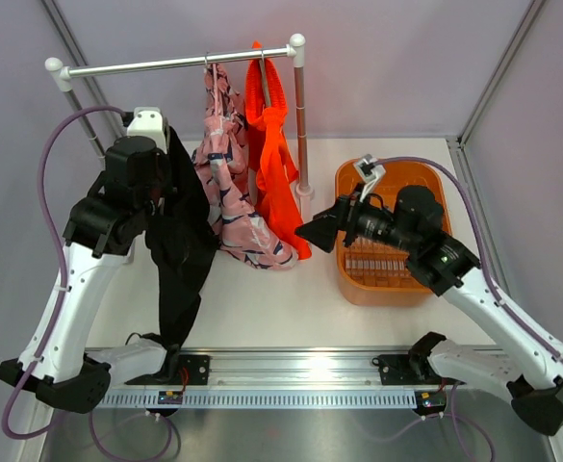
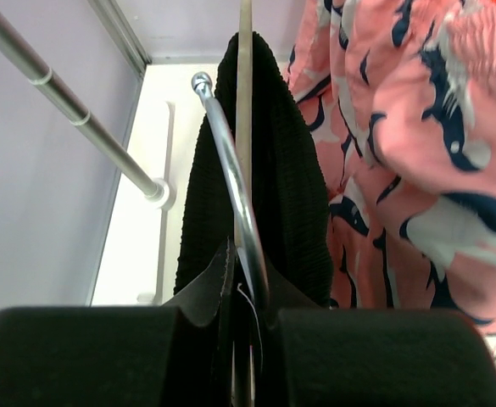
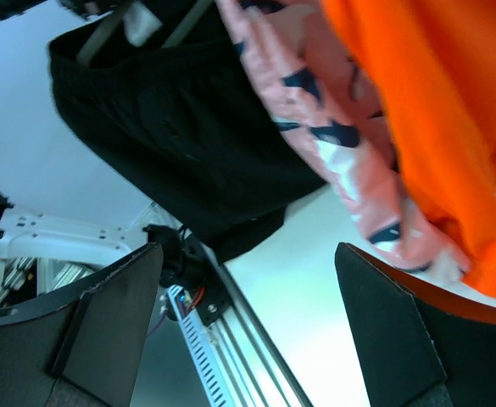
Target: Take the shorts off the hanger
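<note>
Black shorts point(image 1: 180, 260) hang off the rack on a hanger whose metal hook point(image 2: 231, 170) runs between the fingers of my left gripper point(image 1: 170, 192), which is shut on it. In the left wrist view the black cloth point(image 2: 281, 178) drapes just past the jaws. Pink printed shorts point(image 1: 228, 183) and orange shorts point(image 1: 273, 164) hang from the rack's rod point(image 1: 166, 64). My right gripper point(image 1: 312, 229) stands open beside the lower edge of the orange shorts, nothing between its fingers point(image 3: 112, 314). Its view shows the black shorts point(image 3: 188, 144), the pink shorts point(image 3: 315, 102) and the orange shorts point(image 3: 434, 102) from the side.
An orange basket point(image 1: 387, 294) stands at the right, under my right arm. The rack's right post point(image 1: 301, 125) stands between the orange shorts and the basket; its left post point(image 2: 69, 110) slants beside my left gripper. A rail point(image 1: 291, 364) runs along the near table edge.
</note>
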